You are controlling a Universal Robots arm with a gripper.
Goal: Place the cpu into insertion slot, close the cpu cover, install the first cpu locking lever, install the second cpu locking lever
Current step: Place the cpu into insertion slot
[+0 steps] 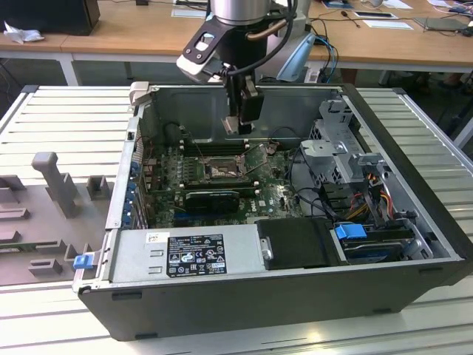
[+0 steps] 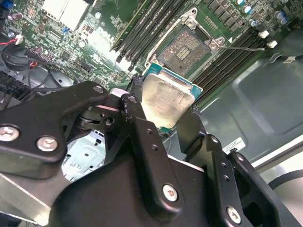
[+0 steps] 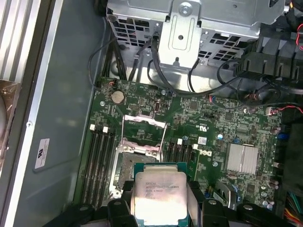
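In the exterior view the hand (image 1: 240, 124) hangs inside the open computer case (image 1: 310, 292), just above the insertion slot (image 1: 220, 171) on the green board. In the second wrist view it grips the cpu (image 2: 165, 100) by two opposite edges, held clear of the bare slot. In the first wrist view the cpu cover (image 3: 143, 121) stands swung open beyond the chip. By this, no step is finished yet: seating, cover and both levers are all left.

Open computer case (image 1: 295, 303), power supply (image 1: 185, 255), grey drive cage (image 3: 189, 28)
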